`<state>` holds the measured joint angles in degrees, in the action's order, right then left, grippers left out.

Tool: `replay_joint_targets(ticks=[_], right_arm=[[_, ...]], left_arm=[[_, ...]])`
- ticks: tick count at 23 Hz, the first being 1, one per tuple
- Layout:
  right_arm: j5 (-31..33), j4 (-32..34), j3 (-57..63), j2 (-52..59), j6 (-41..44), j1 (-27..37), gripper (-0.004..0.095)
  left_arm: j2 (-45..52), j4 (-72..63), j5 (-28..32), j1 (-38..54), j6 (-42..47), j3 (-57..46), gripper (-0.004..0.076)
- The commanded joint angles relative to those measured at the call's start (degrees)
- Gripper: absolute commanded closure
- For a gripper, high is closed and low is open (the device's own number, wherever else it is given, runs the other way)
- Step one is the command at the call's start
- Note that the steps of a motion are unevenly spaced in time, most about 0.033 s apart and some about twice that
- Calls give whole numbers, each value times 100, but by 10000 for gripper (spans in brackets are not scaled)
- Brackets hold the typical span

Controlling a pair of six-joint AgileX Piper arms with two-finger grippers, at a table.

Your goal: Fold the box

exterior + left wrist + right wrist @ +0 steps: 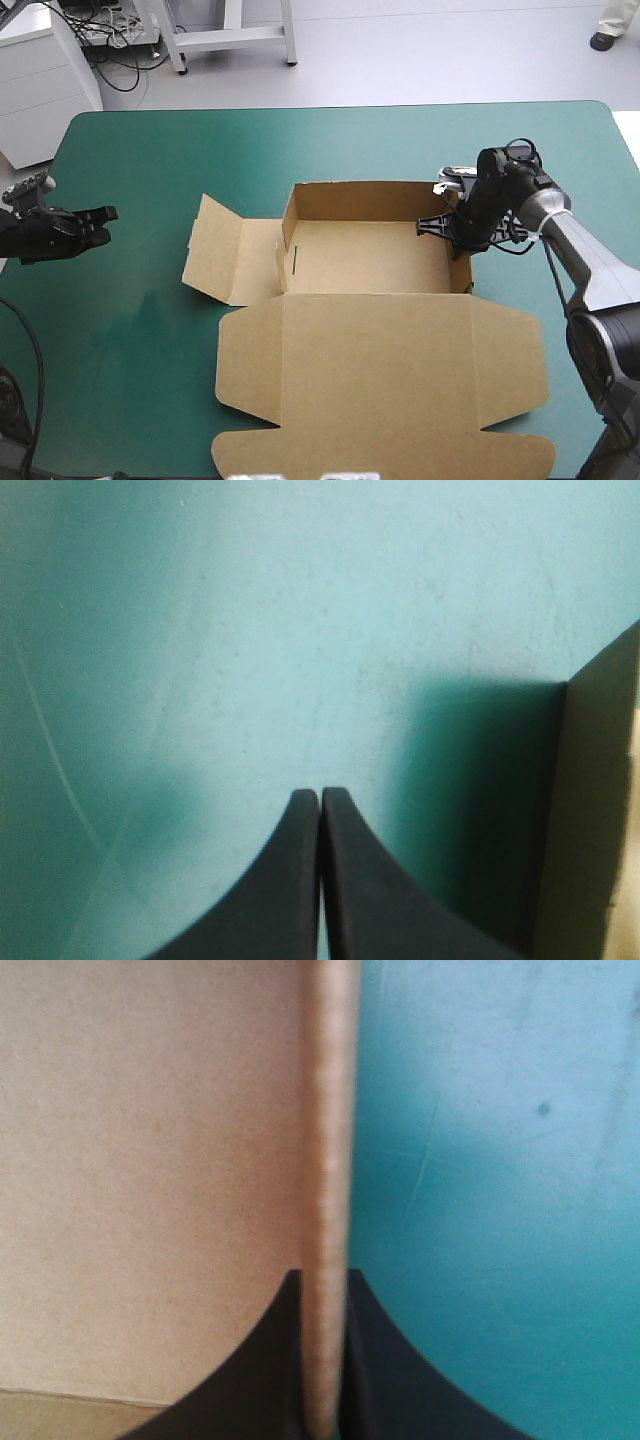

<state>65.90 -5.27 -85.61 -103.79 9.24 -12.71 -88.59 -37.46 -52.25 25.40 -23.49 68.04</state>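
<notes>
The box (370, 260) sits in the middle of the bench (150, 150), lid flat, its right wall (325, 1110) nipped in the right pincer (450, 232) — seemingly to hold it upright — while the left pincer (100, 222), closed and empty, hangs well clear.

I read the brown box of cut board (380, 350) as matt, fibrous paperboard. The surface's teal-green cover (140, 340) looks smooth and faintly scuffed. The left end effector (320, 795) and right end effector (323, 1276) show matt, smooth black fingers.
</notes>
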Motion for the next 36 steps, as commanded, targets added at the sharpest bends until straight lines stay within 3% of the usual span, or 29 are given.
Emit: replay_joint_targets(ticks=[1, 15, 24, 27, 28, 32, 33, 34, 36], right_arm=[[471, -50, -439, 395, -261, 39, 916], [557, -58, -607, 2857, -759, 39, 916], [186, -83, -610, 3398, -878, 39, 920], [71, -285, -610, 3408, -924, 39, 931], [71, -273, -610, 3408, -1275, 39, 931], [59, -273, -610, 3408, -1331, 39, 931], [47, -273, -610, 3408, -1331, 39, 931], [3, -297, -610, 3408, -1331, 39, 931], [-131, -461, -610, 3408, -1321, 39, 931]], left_arm=[[206, -141, 104, 6, 38, 121, 756], [206, 364, -177, 6, 12, 121, 756], [206, 288, -497, 6, -241, 121, 756], [206, 211, -595, -45, -696, 121, 737], [206, 219, -683, -153, -982, 121, 673], [206, 219, -756, -363, -1708, 121, 432], [206, 273, -743, -468, -1648, 121, 269], [206, 248, -801, -529, -1541, 121, 172], [206, 248, -886, -572, -1532, 121, 157]])
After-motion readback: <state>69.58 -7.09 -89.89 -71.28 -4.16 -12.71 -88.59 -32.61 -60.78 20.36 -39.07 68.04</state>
